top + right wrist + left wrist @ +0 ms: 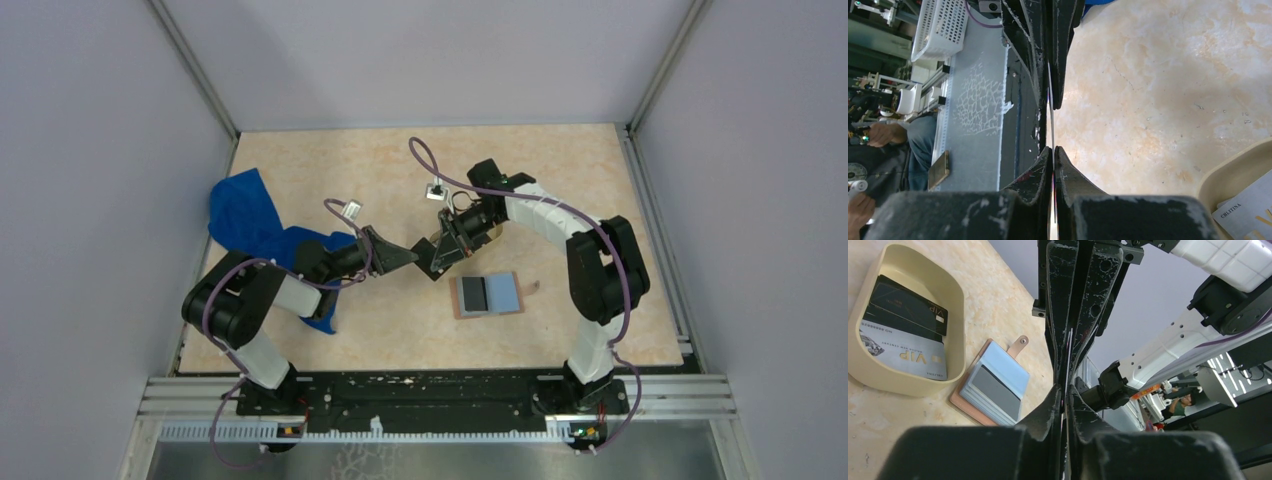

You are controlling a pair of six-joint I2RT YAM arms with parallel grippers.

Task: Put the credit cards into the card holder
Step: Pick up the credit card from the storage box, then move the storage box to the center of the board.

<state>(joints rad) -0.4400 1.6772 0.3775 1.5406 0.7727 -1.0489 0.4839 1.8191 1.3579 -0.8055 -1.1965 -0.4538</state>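
Both grippers meet tip to tip above the table's middle, with one thin credit card (1051,120) edge-on between them. My right gripper (1053,148) (438,258) is shut on that card. My left gripper (1064,387) (408,256) has its jaws shut on the card's (1068,347) other end. The card holder (505,294) (1005,365) lies open on the table just right of the grippers, with a dark grey card (997,392) in a slot. A black card (905,302) and a light grey VIP card (903,352) lie in the tan tray (955,315).
A blue cloth (250,225) lies at the left, partly under the left arm. The tray's rim (1233,170) shows at the lower right of the right wrist view. Metal frame posts and walls bound the table.
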